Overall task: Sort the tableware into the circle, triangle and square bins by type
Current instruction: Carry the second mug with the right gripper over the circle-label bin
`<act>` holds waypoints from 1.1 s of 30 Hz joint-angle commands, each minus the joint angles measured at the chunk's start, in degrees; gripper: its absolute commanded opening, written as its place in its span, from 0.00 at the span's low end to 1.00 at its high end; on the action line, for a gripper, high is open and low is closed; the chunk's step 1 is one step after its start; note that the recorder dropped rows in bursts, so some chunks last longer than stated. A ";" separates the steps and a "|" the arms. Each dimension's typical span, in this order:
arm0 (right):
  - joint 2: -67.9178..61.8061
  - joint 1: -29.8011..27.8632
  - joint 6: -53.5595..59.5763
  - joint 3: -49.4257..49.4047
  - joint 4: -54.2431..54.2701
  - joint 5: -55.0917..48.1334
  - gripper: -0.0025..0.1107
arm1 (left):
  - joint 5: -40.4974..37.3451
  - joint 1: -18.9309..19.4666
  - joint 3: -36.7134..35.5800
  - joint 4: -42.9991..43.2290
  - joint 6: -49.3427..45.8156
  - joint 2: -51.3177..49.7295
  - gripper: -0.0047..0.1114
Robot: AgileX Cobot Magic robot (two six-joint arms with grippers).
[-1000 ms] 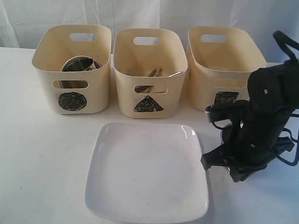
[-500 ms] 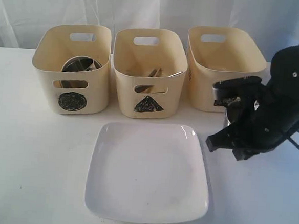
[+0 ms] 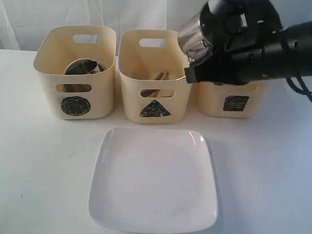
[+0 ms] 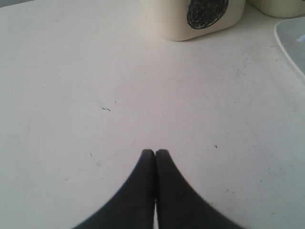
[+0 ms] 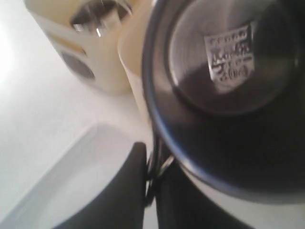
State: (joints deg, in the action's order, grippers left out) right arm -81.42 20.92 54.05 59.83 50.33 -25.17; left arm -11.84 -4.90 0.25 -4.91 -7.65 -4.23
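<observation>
Your white worktop (image 3: pixel 34 167) carries the large white square plate (image 3: pixel 154 181), lying flat at the front with nothing touching it. Behind it three cream plastic bins stand in a row: the circle bin (image 3: pixel 76 71), the triangle bin (image 3: pixel 156 79) and the square bin (image 3: pixel 235 98). Your right tool (image 5: pixel 152 162) pinches the handle of a shiny steel mug (image 3: pixel 193 33), raised near the triangle and square bins' rims. Your left tool (image 4: pixel 155 155) is pressed together, empty, over bare worktop
</observation>
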 commanded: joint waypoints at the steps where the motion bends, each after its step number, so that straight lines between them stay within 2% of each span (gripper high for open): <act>1: -3.92 0.68 30.53 2.64 22.37 2.13 0.02 | -0.22 0.17 -0.25 -0.47 0.09 0.28 0.04; 5: -10.21 1.34 48.96 5.88 35.35 0.11 0.02 | -0.22 0.17 -0.25 -0.36 0.09 0.28 0.04; 12: -21.92 1.34 68.41 15.12 44.74 -11.49 0.02 | -0.22 0.17 -0.25 -0.36 0.09 0.28 0.04; 23: -34.29 1.34 68.45 28.88 45.04 -18.76 0.02 | -0.22 0.17 -0.25 -0.36 0.09 0.28 0.04; 33: -39.75 1.46 68.45 33.61 43.88 -21.24 0.02 | -0.22 0.17 -0.25 0.32 0.09 0.28 0.04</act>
State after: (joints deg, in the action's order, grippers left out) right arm -120.54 22.29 121.26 92.12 93.95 -44.75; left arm -11.84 -4.90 0.25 -4.91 -7.65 -4.23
